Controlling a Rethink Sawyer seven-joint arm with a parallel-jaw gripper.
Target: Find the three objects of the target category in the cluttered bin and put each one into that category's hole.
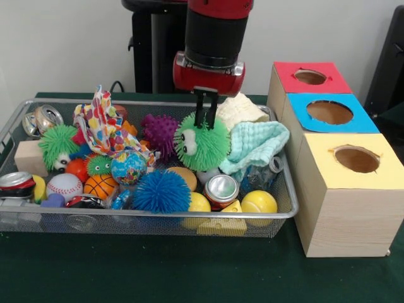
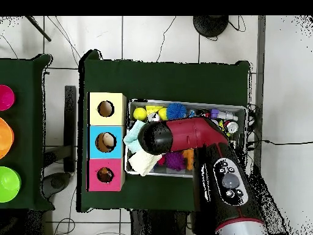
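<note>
Now poised at centre of the front view: gripper hanging straight down over the cluttered bin, dark fingers set narrow and sunk into the top of the big green spiky ball with eyes. Pinching its spikes, by the look of it, though actual contact hidden among the bristles. Directly beneath the fingers, then, no sideways offset; roundish, so no long axis to line up with.

Further right in the frame, standing on the green counter just beside the bin: three wooden boxes, each with one round hole — red-topped box farthest back, blue-topped box in the middle, yellow-topped box nearest. Probably a lift and a carry rightward next, toward one of those holes.

Counted in the bin: three green spiky balls, namely the big one, another green spiky ball at left, and a small green spiky ball near it; one purple spiky ball; one blue spiky ball; two yellow balls along the lower rim; at least three cans; one baseball; one mini basketball.

In the overhead view, arm lying across the bin, fingers hidden beneath it.
</note>
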